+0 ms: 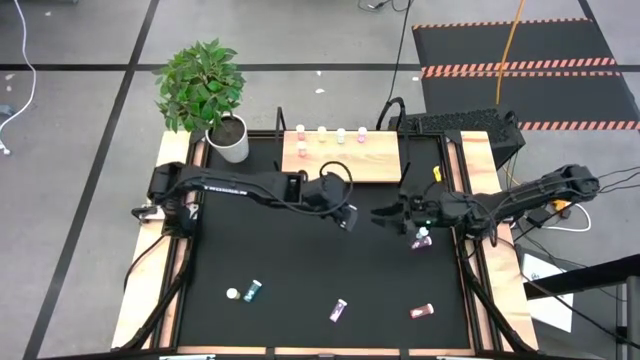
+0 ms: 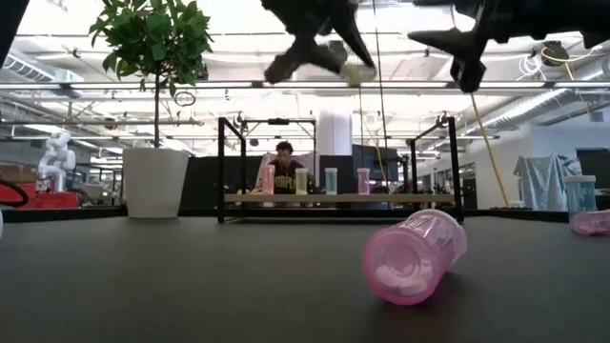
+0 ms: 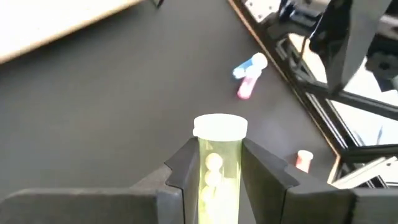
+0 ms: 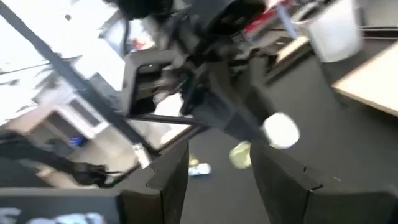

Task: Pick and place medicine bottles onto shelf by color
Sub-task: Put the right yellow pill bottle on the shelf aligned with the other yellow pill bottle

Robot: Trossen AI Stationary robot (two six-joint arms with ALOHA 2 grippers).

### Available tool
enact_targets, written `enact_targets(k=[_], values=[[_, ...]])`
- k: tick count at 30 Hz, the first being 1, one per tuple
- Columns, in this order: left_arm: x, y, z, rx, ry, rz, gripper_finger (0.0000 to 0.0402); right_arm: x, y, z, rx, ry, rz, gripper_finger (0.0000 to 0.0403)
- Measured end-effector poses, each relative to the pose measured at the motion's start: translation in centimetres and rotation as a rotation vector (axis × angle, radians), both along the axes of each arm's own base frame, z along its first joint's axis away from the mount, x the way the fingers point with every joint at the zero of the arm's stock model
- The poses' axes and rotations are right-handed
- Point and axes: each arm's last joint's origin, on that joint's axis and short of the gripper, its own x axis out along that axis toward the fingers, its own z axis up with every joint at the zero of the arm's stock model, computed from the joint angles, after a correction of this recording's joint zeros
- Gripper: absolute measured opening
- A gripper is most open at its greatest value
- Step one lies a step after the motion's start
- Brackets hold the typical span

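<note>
4 bottles [image 1: 330,134] stand in a row on the shelf [image 1: 340,160] at the far edge of my table [image 1: 300,260], beside the white plant pot [image 1: 231,141]. my left gripper [image 3: 219,171] hangs over the middle of the table, clenched on a yellow bottle [image 3: 217,168] with a white cap, fingers [image 3: 186,168] pressed to both sides of its body. my right gripper [image 1: 385,215] faces it from just beside, its fingers [image 4: 283,171] spread apart and grasping nothing, the yellow bottle's cap showing between them from my wrist. a purple bottle [image 1: 421,240] sits below my right arm. along the near edge lie a teal bottle [image 1: 254,291], another purple one [image 1: 339,311] and a pink bottle [image 1: 422,312], all on their sides.
</note>
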Motion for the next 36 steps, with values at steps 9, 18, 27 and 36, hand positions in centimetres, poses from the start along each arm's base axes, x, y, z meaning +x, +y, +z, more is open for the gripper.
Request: enact_targets(k=[9,18,27,36], values=[[-1.1,0.3,2.7,0.089,-0.078,0.000,0.0108,2.0,0.5,2.3,-0.039,-0.040,0.036,0.0165],[-3.4,0.4,6.1,0.182,-0.153,-0.056,0.0108,4.7,0.2,5.6,-0.200,-0.083,-0.010,0.0165],[-5.7,0.5,9.5,0.267,-0.257,-0.061,0.0108,5.9,-1.4,4.8,-0.134,-0.074,-0.029,0.0243],[-5.9,0.4,11.6,0.329,-0.414,-0.090,0.0108,7.5,-2.6,4.7,-0.110,-0.200,-0.049,0.0301]])
